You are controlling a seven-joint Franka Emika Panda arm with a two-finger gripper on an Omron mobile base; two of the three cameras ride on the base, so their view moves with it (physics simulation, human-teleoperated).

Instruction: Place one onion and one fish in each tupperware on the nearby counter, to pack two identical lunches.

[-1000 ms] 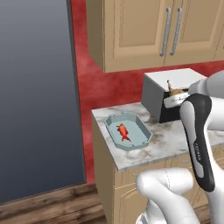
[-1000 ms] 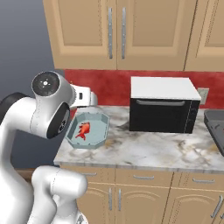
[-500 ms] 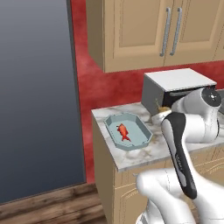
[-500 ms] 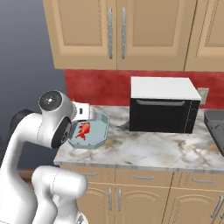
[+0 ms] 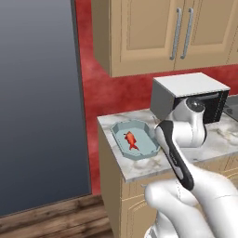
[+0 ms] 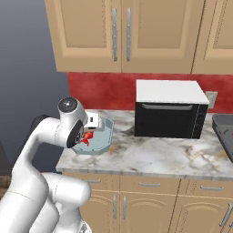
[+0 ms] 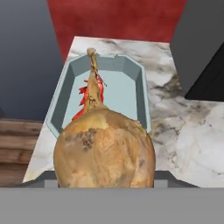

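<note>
A yellow-brown onion with a long dry tip sits close up in the hand view, and my gripper is shut on it, its fingers hidden behind the bulb. Beyond the onion lies the pale blue-grey octagonal tupperware with one red-orange fish inside. In the base views the tupperware rests at the counter's left end with the fish in it. My hand hovers just above the tray's near side.
A white-topped black microwave stands on the marble counter to the right of the tray. A tall dark grey panel rises left of the counter end. Wooden cupboards hang overhead.
The arm has swung down and left from beside the microwave toward the tray, carrying the onion with it. The tray and fish have stayed in place.
</note>
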